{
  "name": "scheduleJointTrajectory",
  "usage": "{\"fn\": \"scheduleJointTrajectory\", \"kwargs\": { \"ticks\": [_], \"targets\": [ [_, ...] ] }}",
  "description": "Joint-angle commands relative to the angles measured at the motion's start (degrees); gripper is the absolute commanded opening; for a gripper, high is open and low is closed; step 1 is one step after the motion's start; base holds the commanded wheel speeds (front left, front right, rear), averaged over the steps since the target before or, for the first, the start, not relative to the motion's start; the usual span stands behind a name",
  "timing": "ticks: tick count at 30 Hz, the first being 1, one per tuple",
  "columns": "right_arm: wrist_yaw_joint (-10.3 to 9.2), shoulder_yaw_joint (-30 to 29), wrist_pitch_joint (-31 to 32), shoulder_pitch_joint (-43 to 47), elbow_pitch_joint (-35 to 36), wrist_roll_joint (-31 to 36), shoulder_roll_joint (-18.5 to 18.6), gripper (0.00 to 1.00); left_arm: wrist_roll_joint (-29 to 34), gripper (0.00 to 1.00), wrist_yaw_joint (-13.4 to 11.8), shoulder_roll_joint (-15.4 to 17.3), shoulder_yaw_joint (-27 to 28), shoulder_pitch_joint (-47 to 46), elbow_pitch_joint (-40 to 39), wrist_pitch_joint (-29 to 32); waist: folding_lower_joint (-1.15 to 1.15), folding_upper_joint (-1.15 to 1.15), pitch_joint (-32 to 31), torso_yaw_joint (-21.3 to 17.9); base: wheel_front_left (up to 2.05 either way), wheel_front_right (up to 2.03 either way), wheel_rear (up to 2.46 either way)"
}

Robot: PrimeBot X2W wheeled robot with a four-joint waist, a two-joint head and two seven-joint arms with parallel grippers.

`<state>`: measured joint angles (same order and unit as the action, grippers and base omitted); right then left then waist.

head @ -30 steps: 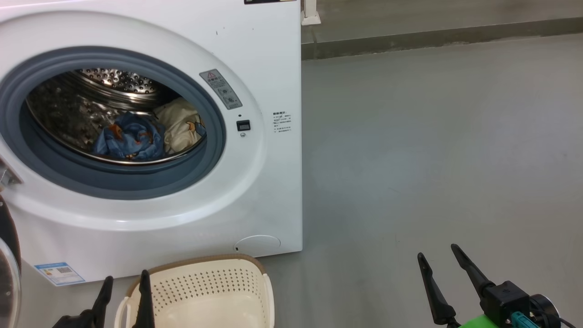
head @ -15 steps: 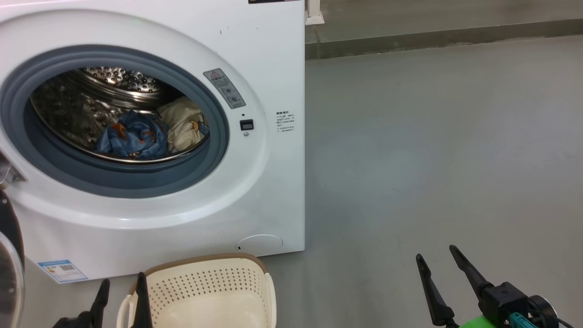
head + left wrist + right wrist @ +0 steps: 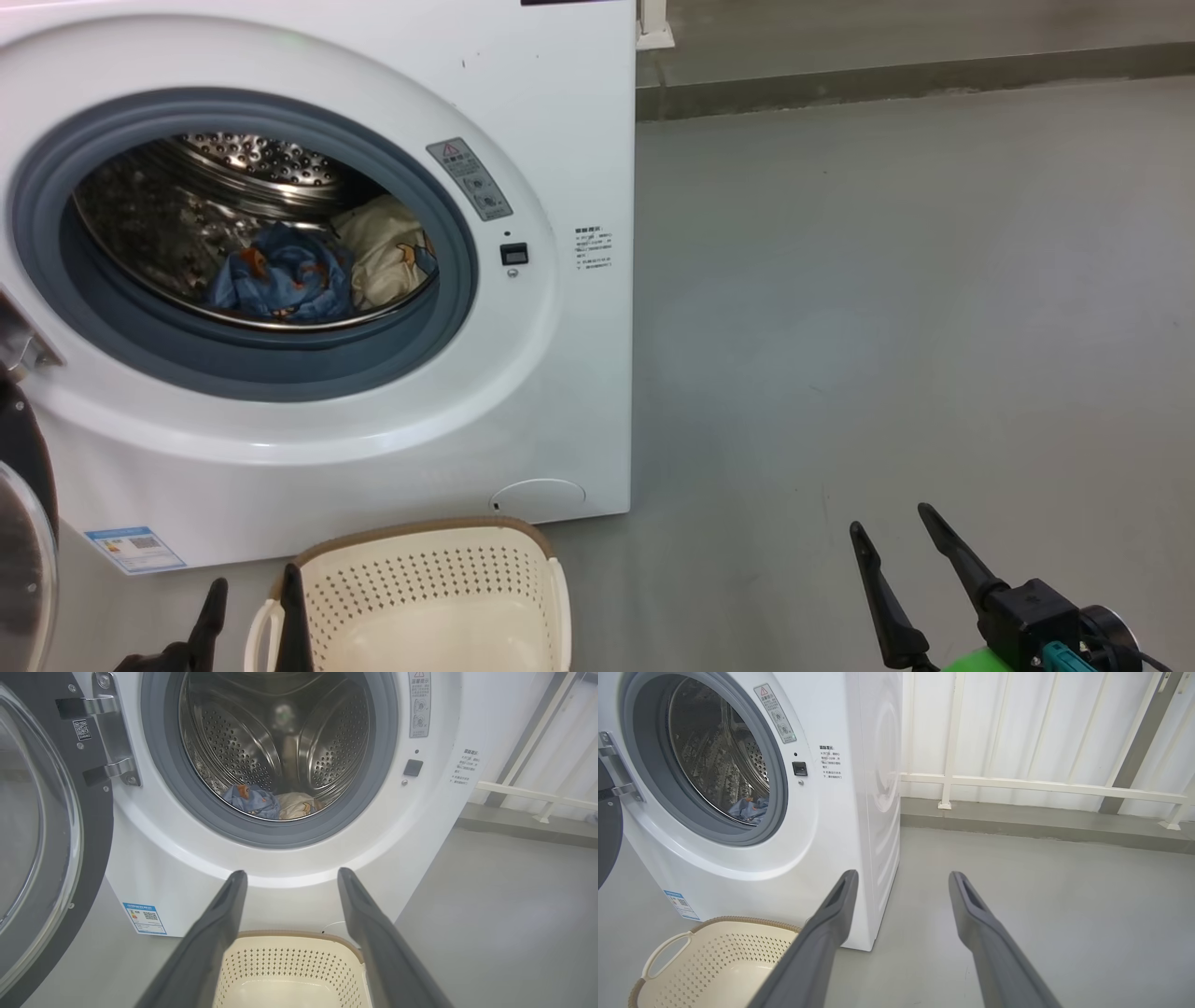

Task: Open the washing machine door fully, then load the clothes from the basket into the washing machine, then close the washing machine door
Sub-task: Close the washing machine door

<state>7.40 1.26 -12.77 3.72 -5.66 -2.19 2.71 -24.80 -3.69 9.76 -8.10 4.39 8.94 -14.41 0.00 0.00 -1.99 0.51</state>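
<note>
The washing machine stands with its door swung wide open to the left, hinged at the drum's left side. Both clothes lie inside the steel drum: the light blue printed one and the cream one. The cream basket sits on the floor before the machine and what shows of its inside is bare. My left gripper hangs open beside the basket's left handle. My right gripper hangs open over bare floor at the lower right, holding nothing.
Grey floor stretches to the right of the machine. A low kerb and a white railing run along the back wall. A blue label sticker marks the machine's lower left corner.
The whole head view has drifted a little, so machine and basket sit slightly further right. The left fingertips show a bit lower. Both grippers stay open.
</note>
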Motion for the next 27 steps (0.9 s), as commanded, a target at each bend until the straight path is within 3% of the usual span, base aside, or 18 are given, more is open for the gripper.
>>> {"fn": "scheduleJointTrajectory", "kwargs": {
  "ticks": [1, 27],
  "targets": [
    [0.09, 1.45, -0.38, -1.00, 1.29, -0.09, 0.17, 1.00, 1.09, 1.00, 0.27, 0.26, 2.34, -2.38, -0.89, -0.59, 0.00, 0.00, -0.06, 0.04, 0.00, 0.00, 0.00],
    [0.09, 1.84, -0.58, -1.15, 0.89, -0.23, 0.17, 1.00, 2.19, 1.00, 0.71, -0.76, 2.93, -2.42, -0.45, -0.59, 0.00, 0.00, -0.10, 0.31, 0.00, 0.00, 0.00]
  ]
}}
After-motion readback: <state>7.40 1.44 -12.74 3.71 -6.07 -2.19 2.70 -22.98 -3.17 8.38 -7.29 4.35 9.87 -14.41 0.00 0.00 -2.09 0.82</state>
